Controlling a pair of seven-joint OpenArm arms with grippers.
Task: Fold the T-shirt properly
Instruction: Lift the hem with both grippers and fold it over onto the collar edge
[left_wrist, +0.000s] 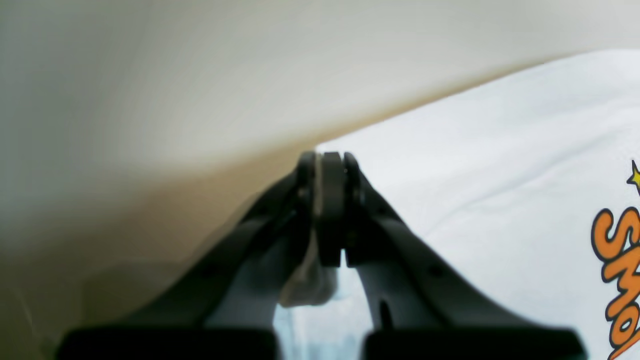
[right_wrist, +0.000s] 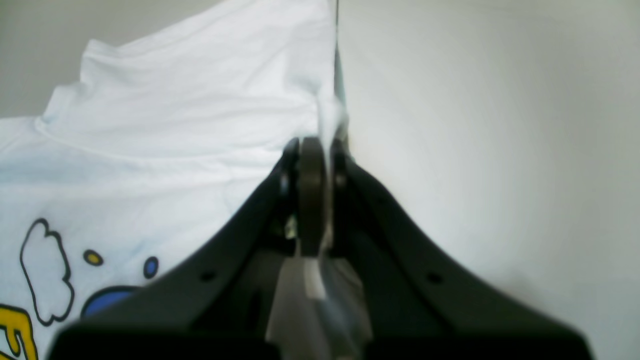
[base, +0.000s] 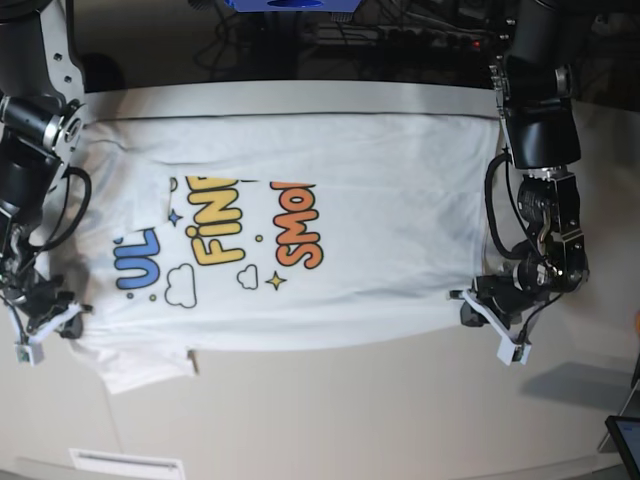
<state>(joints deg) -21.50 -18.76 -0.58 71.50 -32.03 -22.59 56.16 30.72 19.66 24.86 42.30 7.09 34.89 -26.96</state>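
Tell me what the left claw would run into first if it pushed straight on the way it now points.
Most likely nothing beyond the T-shirt edge it already pinches: past the left claw only bare table shows, though depth is unclear.

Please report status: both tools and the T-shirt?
Left tool shut on T-shirt edge. Right tool shut on opposite edge. Shirt spread print-up. No obstruction seen.

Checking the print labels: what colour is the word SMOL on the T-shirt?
Orange with a dark outline, on the T-shirt; the base view shows it best.
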